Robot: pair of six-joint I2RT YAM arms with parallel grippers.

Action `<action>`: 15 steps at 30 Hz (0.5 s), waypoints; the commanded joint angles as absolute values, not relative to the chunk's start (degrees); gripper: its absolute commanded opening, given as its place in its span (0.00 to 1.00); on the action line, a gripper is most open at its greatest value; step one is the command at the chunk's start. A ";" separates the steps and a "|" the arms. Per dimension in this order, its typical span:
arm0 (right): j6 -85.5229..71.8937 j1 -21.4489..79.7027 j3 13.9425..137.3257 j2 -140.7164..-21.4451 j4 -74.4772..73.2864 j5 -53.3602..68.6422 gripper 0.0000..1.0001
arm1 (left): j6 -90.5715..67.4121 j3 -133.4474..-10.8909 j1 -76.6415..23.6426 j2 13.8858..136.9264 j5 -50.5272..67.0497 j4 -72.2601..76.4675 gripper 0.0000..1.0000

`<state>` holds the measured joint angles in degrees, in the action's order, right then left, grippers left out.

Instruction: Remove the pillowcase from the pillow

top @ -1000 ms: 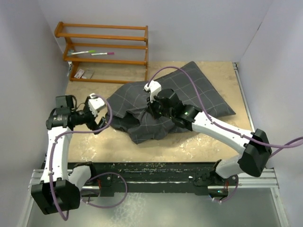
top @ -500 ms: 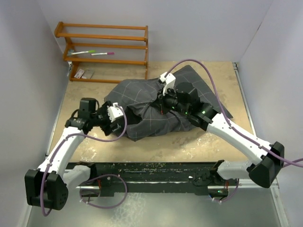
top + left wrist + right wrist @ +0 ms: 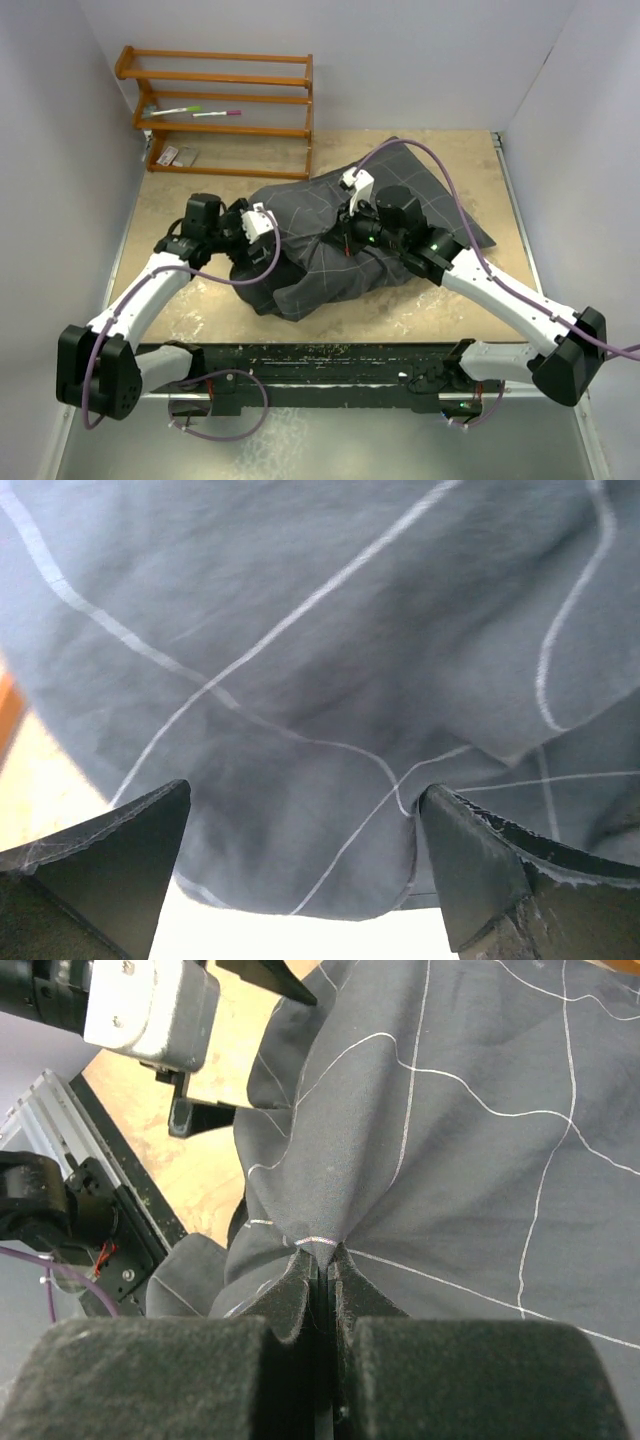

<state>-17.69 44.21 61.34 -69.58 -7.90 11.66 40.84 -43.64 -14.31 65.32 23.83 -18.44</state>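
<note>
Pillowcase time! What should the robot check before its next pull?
1. Right tool pinching the pillowcase: ok, it is shut on a gathered fold.
2. Left tool holding cloth: not ok, it is open, with the cloth just ahead of its fingers.
3. Any of the pillow showing at an opening: cannot tell, no white shows in any view.
4. Which edge is the open end: cannot tell, the cloth is too bunched.
5. Cloth all on the table: ok, the near bunch lies short of the front rail.
</note>
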 commanded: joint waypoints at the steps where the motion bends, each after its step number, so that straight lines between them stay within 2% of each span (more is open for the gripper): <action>1: -19.27 43.66 62.00 -65.52 -2.70 13.62 0.00 | 42.18 -48.72 -16.44 69.36 34.36 -29.01 1.00; 3: -18.85 43.43 62.09 -65.04 -4.03 13.54 0.00 | 41.28 -49.39 -16.76 69.40 33.93 -28.41 0.96; 5: -18.69 43.22 61.62 -64.35 -4.66 13.49 0.00 | 41.30 -49.63 -16.72 68.88 33.38 -26.80 0.87; 7: -18.76 43.08 61.16 -63.63 -5.08 13.44 0.00 | 40.53 -49.89 -16.73 69.30 32.02 -25.07 0.64; 9: -18.95 42.99 60.71 -63.18 -5.33 13.30 0.00 | 38.23 -50.62 -16.82 69.74 29.35 -22.81 0.32; 11: -18.92 43.00 60.35 -62.78 -5.88 12.54 0.00 | 35.77 -52.03 -16.77 69.23 25.86 -20.77 0.13; 13: -18.61 43.04 60.02 -62.52 -6.94 11.15 0.00 | 34.58 -54.91 -16.74 68.20 23.75 -21.15 0.03; 15: -18.25 43.03 59.75 -62.69 -8.11 8.97 0.01 | 34.36 -58.48 -16.71 66.67 22.80 -22.77 0.00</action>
<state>-17.91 43.31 59.37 -64.66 -10.66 11.46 37.34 -50.92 -16.64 69.76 26.17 -24.95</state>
